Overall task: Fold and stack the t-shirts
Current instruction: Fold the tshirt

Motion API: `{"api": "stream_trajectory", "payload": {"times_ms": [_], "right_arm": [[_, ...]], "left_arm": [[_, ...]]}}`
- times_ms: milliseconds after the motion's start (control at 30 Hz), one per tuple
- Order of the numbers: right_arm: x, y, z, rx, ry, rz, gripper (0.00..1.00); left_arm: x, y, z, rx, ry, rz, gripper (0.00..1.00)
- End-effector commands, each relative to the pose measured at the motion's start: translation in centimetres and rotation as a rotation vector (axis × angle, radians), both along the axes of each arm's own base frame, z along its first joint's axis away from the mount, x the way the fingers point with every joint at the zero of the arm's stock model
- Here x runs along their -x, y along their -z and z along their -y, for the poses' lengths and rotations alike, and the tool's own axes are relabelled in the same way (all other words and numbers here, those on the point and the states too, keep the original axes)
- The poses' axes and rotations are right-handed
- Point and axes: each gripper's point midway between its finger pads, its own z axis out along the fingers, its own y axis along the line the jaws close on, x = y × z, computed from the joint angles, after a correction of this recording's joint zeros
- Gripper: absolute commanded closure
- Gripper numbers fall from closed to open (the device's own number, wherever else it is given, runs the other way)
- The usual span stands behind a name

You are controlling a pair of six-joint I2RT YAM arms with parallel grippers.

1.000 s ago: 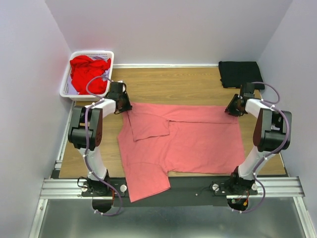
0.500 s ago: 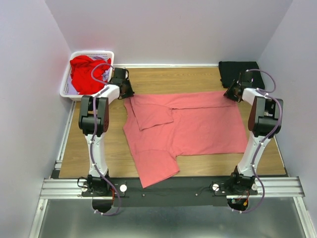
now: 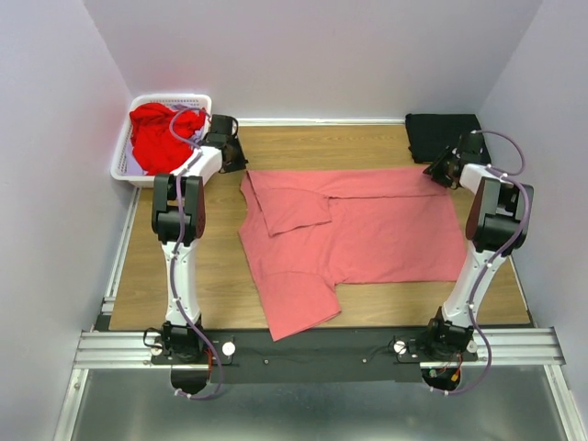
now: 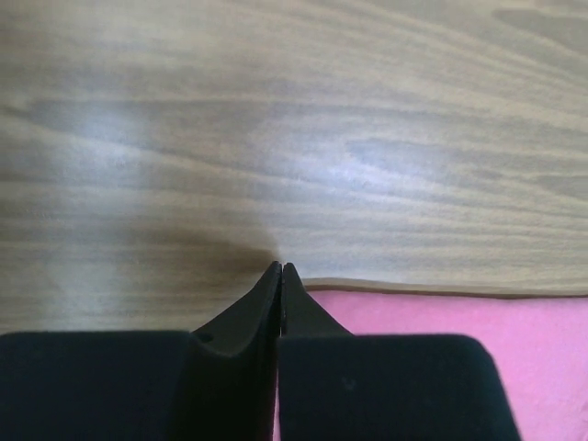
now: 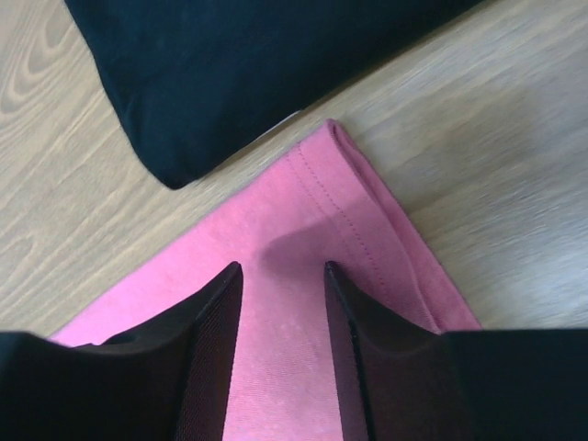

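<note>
Left pincer (image 4: 280, 267) is pressed closed at the far-left edge of the salmon-pink shirt (image 3: 367, 230), which lies spread on the tabletop (image 3: 312, 147). Whether it pinches cloth, I cannot tell. Right pincer (image 5: 281, 268), jaws apart, holds nothing above the far-right corner, just beside the black shirt (image 5: 257, 64). Closing there might snag both.

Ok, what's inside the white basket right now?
A crumpled red t-shirt fills most of the white lattice basket. A pale lavender garment peeks out from beneath the shirt, so at least one more garment lies under it.
</note>
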Motion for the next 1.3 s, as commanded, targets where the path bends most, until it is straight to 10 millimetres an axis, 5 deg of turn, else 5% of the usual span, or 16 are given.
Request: {"api": "stream_trajectory", "payload": {"times_ms": [0, 200, 267, 300, 433, 533, 733, 900, 1267], "right_arm": [[2.8, 2.5, 1.0, -0.005, 0.008, -0.125, 0.48], [2.8, -4.2, -0.9, -0.035, -0.075, 0.001, 0.4], [3.4, -5.3, -1.9, -0.053, -0.097, 0.017, 0.4], [4.3, -6.1, -2.6, -0.06, -0.112, 0.024, 0.4], [7.2, -7.1, -6.6, -0.061, -0.191, 0.025, 0.4], [10.0, -7.0, -9.4, -0.049, -0.25, 0.003, 0.39], [14.9, -6.3, -13.1, -0.04, -0.348, -0.046, 0.33], [18.6, -5.8, -13.2, -0.035, -0.353, -0.085, 0.27], [21.3, -6.3, -10.4, 0.103, -0.27, -0.102, 0.25]], "left_arm": [[-1.6, -2.5, -0.3, -0.012, 0.002, 0.066, 0.88], [-0.9, -13.2, 1.0, -0.031, 0.029, 0.282, 0.62], [0.7, -13.7, 2.2, -0.038, 0.05, 0.291, 0.59], [1.6, -15.4, 2.6, -0.037, 0.058, 0.321, 0.57], [5.6, -13.8, 5.6, -0.048, 0.131, 0.279, 0.51], [8.6, -10.2, 7.3, -0.102, 0.181, 0.204, 0.48], [9.7, -5.9, 8.2, -0.162, 0.213, 0.125, 0.44], [9.0, -2.8, 8.0, -0.207, 0.219, 0.06, 0.45], [8.3, 1.6, 6.3, -0.276, 0.193, -0.033, 0.53]]}}
